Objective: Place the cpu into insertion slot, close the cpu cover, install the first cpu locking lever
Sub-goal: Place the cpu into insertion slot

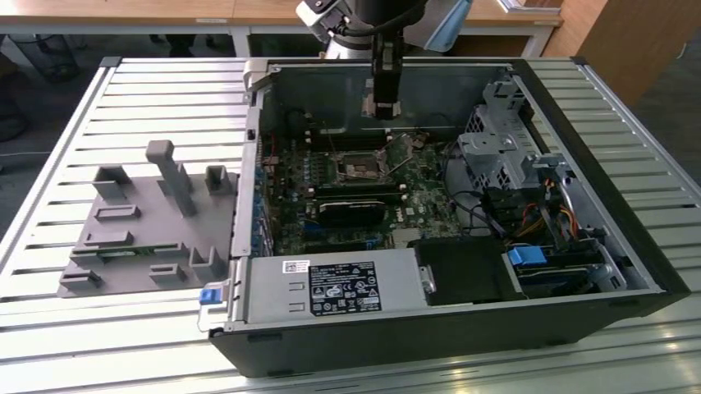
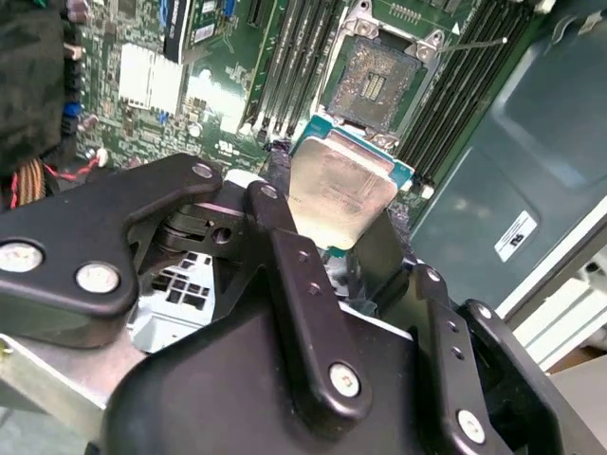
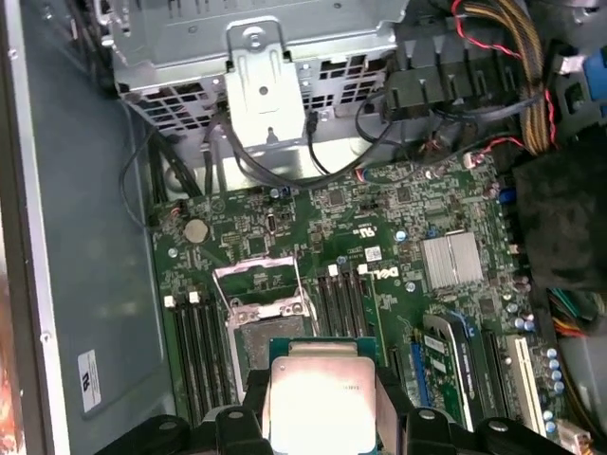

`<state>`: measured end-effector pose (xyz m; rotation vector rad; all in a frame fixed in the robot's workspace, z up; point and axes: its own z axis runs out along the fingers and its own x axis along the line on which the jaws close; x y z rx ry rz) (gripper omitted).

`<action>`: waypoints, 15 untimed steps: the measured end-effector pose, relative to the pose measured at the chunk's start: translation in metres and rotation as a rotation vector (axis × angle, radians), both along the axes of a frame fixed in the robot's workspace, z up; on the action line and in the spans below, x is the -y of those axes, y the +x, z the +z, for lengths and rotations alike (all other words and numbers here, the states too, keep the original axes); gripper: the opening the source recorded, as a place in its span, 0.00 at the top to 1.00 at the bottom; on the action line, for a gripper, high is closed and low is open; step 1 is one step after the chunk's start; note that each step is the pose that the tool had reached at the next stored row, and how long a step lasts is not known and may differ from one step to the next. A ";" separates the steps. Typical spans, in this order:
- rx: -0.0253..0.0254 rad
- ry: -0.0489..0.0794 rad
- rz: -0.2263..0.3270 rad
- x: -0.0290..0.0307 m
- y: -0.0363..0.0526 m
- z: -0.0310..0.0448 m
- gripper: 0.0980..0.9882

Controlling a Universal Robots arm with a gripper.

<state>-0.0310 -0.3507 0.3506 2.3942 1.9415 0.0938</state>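
Observation:
My gripper point(image 1: 382, 107) hangs inside the open computer case, above the back part of the green board, and is shut on the cpu point(image 2: 341, 194). The chip is a flat square with a pale metal top point(image 3: 321, 398), clamped by its edges between the black fingers point(image 2: 275, 227). The insertion slot point(image 3: 270, 339) lies just beyond the chip, with its dark centre uncovered point(image 2: 375, 83). In the exterior view the slot point(image 1: 359, 167) sits below and slightly to the left of the gripper. The cpu cover point(image 3: 254, 280) is a thin silver frame, flipped up to the right of the slot. A thin wire lever point(image 2: 469, 45) stands out beside the slot.
Long black memory slots point(image 3: 343, 303) run on both sides of the socket. A metal drive cage point(image 1: 493, 148) and cable bundles point(image 3: 493, 66) crowd the exterior view's right. The power supply point(image 1: 328, 287) fills the near side of the case. A grey fixture plate point(image 1: 143, 222) lies outside it.

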 end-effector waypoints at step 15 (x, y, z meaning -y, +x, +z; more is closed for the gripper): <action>0.0000 0.000 -0.178 -0.0001 0.0000 -0.0012 0.52</action>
